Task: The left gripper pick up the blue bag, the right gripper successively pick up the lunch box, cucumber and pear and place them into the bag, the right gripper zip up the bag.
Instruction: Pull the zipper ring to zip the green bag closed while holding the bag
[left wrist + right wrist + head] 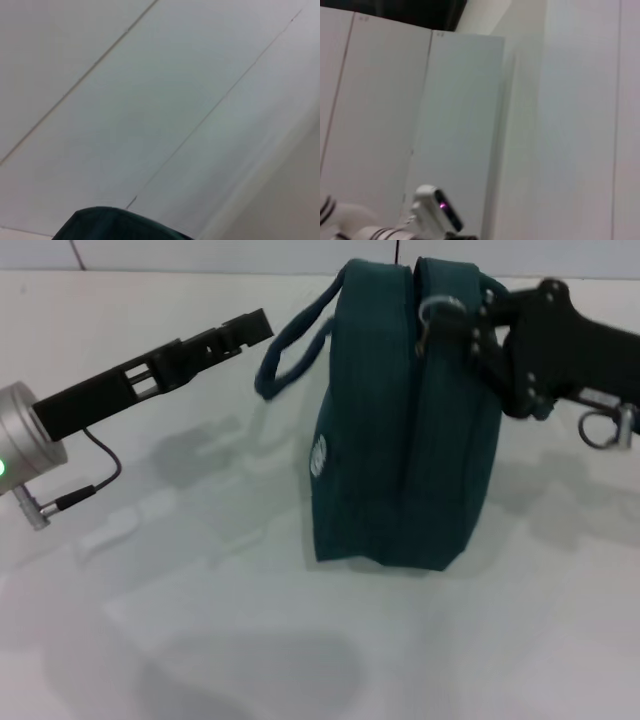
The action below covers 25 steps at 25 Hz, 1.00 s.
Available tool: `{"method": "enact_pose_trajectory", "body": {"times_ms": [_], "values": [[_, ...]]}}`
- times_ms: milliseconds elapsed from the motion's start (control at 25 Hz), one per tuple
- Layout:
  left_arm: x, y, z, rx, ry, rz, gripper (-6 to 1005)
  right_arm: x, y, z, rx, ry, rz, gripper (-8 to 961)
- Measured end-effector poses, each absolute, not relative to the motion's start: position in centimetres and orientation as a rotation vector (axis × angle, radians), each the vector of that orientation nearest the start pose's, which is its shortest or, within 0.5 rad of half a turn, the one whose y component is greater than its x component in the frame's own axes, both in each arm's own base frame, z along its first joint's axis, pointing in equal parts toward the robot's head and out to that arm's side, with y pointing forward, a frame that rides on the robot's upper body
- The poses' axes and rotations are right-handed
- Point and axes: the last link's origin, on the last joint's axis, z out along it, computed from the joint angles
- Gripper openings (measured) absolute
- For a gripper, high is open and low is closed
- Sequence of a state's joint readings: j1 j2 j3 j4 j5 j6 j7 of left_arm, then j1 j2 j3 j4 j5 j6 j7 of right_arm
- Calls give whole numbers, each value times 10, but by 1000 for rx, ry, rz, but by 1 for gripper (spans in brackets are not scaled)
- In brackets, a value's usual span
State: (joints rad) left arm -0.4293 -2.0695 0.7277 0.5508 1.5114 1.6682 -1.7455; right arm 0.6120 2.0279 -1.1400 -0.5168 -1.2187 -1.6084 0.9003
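Observation:
The blue bag stands upright on the white table. Its top seam looks closed and its handle loop hangs off the left side. A metal zipper pull ring sits at the bag's top right. My right gripper is right beside that ring, at the bag's upper right corner. My left gripper hovers just left of the handle loop, apart from it and holding nothing. A corner of the bag shows in the left wrist view. No lunch box, cucumber or pear is in view.
The table's back edge meets a white wall behind the bag. A cable and plug hang under my left wrist. The right wrist view shows white wall panels, a white robot part and a dark area at the top.

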Motion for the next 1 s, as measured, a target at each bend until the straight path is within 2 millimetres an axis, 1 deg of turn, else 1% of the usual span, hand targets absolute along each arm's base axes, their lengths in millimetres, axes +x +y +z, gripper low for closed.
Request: {"method": "enact_pose_trajectory", "body": {"times_ms": [80, 120, 160, 320, 560, 680, 720, 1000], "values": [[-258, 310, 30, -2311, -1185, -1443, 812, 164, 354, 1, -2520, -122, 1246, 22], [-259, 309, 30, -2309, -1186, -1444, 812, 164, 354, 1, -2520, -122, 1246, 22], [-260, 309, 30, -2308, -1188, -1443, 811, 160, 356, -5, -2541, -122, 1233, 22], [-263, 304, 28, -2324, -1203, -1424, 810, 164, 354, -11, -2560, -99, 1207, 23], [-267, 295, 17, -2403, -1246, -1334, 809, 164, 351, -21, -2598, -94, 1190, 25], [-267, 291, 13, -2448, -1260, -1305, 808, 156, 352, -26, -2616, -126, 1190, 26], [-267, 289, 12, -2458, -1262, -1300, 808, 156, 352, -26, -2616, -126, 1190, 27], [-267, 287, 8, -2479, -1265, -1285, 806, 142, 358, -31, -2640, -171, 1176, 29]]}}
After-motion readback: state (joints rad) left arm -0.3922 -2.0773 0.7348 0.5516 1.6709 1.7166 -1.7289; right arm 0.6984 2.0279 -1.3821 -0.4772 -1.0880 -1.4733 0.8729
